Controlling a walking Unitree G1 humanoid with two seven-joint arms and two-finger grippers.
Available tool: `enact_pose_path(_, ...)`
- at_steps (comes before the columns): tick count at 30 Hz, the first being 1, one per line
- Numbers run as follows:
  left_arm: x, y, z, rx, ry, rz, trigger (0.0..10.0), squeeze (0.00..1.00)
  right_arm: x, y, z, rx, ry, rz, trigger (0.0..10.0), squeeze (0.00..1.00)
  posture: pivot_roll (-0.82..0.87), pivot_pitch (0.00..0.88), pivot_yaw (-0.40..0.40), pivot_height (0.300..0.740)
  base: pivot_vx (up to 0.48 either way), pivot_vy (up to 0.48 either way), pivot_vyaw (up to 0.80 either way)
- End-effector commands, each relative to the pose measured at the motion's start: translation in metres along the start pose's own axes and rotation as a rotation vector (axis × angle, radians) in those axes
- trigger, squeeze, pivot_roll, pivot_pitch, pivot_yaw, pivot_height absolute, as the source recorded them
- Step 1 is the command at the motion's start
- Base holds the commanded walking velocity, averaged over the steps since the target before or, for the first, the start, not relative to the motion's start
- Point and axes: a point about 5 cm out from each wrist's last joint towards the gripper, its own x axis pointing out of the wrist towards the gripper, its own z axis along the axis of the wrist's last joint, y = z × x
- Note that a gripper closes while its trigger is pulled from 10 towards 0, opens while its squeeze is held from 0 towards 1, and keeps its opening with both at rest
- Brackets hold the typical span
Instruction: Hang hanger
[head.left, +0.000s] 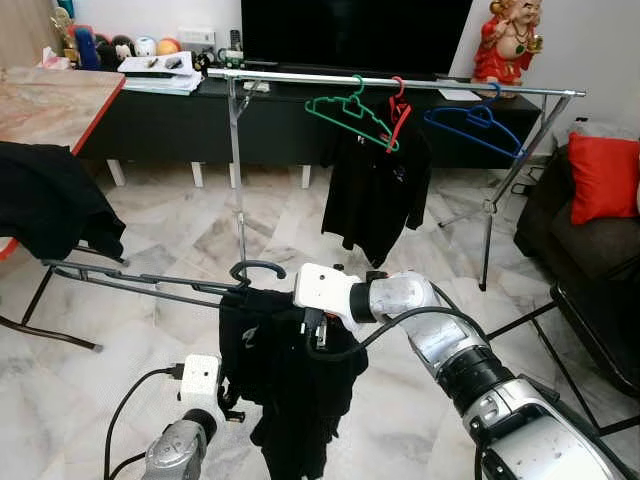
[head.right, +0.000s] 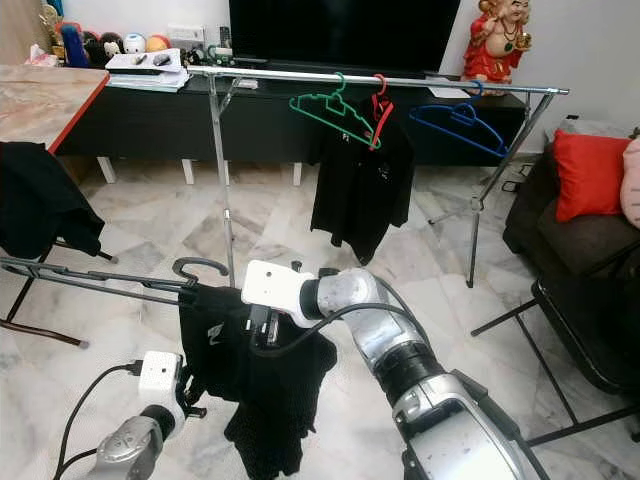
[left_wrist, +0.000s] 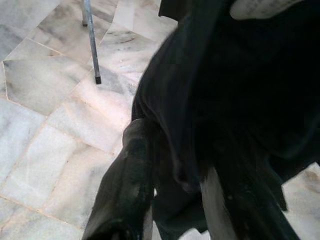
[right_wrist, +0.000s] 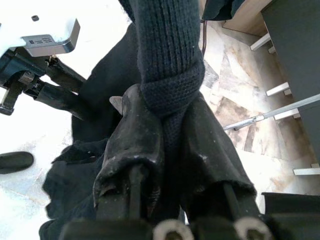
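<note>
Right gripper (right_wrist: 167, 150) fingers clamp only the black garment's (head.left: 290, 390) knitted collar, left gripper (left_wrist: 170, 200) fingers open beside the fabric; cloth may slide off the black hanger (head.left: 255, 270), judged unlikely.

My right arm (head.left: 470, 370) reads silver with black joint bands, ending in a white wrist block (head.left: 325, 293). A black cable (head.left: 400, 325) loops beside that block. Left wrist block (head.left: 200, 377) is white too, black cable (head.left: 130, 400) trailing. Worn black fingers (right_wrist: 135, 145).

A dark television (head.left: 355, 30) stands on a low black cabinet (head.left: 170, 125). Beside it — a red figurine (head.left: 507, 42). A red cushion (head.left: 603, 176) rests on the dark sofa (head.left: 585, 250).
</note>
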Motion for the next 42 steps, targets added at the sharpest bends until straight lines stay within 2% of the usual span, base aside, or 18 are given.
enact_pose_path(1, -0.0003, -0.0043, -0.0043, -0.002, 0.019, -0.017, 0.0, 0.0, -0.0025, -0.0049, 0.0091, -0.014, -0.036, -0.025, 0.0, 0.0, 0.06, 0.08, -0.13, 0.74, 0.0, 0.0, 0.0)
enact_pose_path(19, -0.0009, -0.0034, -0.0056, -0.001, 0.023, 0.001, 0.0, 0.0, 0.0002, -0.0037, 0.0104, -0.001, -0.043, -0.023, 0.0, 0.0, 0.06, 0.083, -0.136, 0.74, 0.0, 0.0, 0.0)
enact_pose_path(23, -0.0001, -0.0069, -0.0036, -0.009, 0.003, -0.022, 0.0, 0.0, 0.0005, -0.0026, 0.0098, 0.0, -0.044, -0.02, 0.0, 0.0, 0.06, 0.084, -0.137, 0.74, 0.0, 0.0, 0.0)
enact_pose_path(24, 0.0, -0.0069, -0.0032, 0.0, 0.001, -0.018, 4.0, 0.0, 0.0005, -0.0023, 0.0095, 0.0, -0.043, -0.019, 0.0, 0.0, 0.06, 0.085, -0.137, 0.74, 0.0, 0.0, 0.0)
enact_pose_path(25, 0.0001, -0.0069, -0.0032, 0.003, 0.001, -0.018, 10.0, 0.0, 0.0005, -0.0022, 0.0093, 0.0, -0.043, -0.018, 0.0, 0.0, 0.06, 0.085, -0.137, 0.74, 0.0, 0.0, 0.0)
enact_pose_path(26, 0.0001, -0.0069, -0.0032, 0.003, 0.001, -0.018, 10.0, 0.0, 0.0005, -0.0022, 0.0093, 0.0, -0.043, -0.018, 0.0, 0.0, 0.06, 0.085, -0.137, 0.74, 0.0, 0.0, 0.0)
enact_pose_path(27, 0.0006, -0.0081, -0.0028, -0.009, 0.001, -0.032, 10.0, 0.13, 0.0006, -0.0022, 0.0092, 0.0, -0.042, -0.018, 0.0, 0.0, 0.07, 0.086, -0.139, 0.74, 0.0, 0.0, 0.0)
enact_pose_path(28, 0.0007, -0.0085, -0.0027, -0.014, 0.001, -0.038, 10.0, 1.0, 0.0006, -0.0022, 0.0093, 0.0, -0.042, -0.017, 0.0, 0.0, 0.07, 0.086, -0.139, 0.74, 0.0, 0.0, 0.0)
enact_pose_path(36, 0.0009, -0.0085, -0.0014, -0.029, -0.007, -0.055, 10.0, 1.0, 0.0011, -0.0027, 0.0088, -0.003, -0.036, -0.015, 0.0, 0.0, 0.07, 0.084, -0.142, 0.74, 0.0, 0.0, 0.0)
enact_pose_path(42, 0.0012, -0.0045, -0.0006, -0.027, -0.005, -0.017, 10.0, 1.0, 0.0013, -0.0035, 0.0101, -0.006, -0.037, -0.016, 0.0, 0.0, 0.07, 0.082, -0.142, 0.74, 0.0, 0.0, 0.0)
